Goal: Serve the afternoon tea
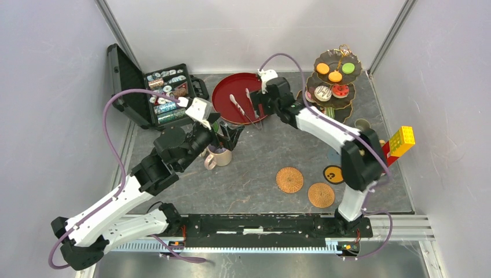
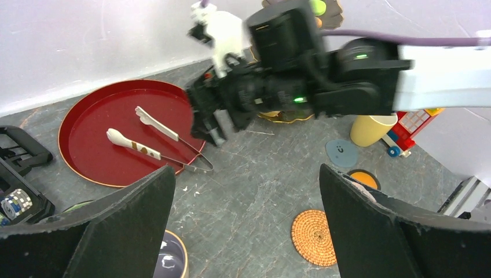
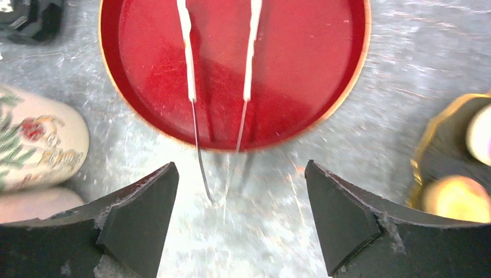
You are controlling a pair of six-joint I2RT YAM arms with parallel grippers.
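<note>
Tongs (image 2: 156, 124) on tray (image 1: 222, 95), case (image 1: 123, 78) left, tiered stand (image 1: 336, 62) right, mug (image 1: 219, 158) in front

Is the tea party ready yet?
Not quite. Done: little cakes sit on the stand. In hand: nothing. The right gripper hangs open over the tongs resting on the red tray, and the left gripper is open too. To do, probably: the beige mug stands off the two bare woven coasters.
</note>
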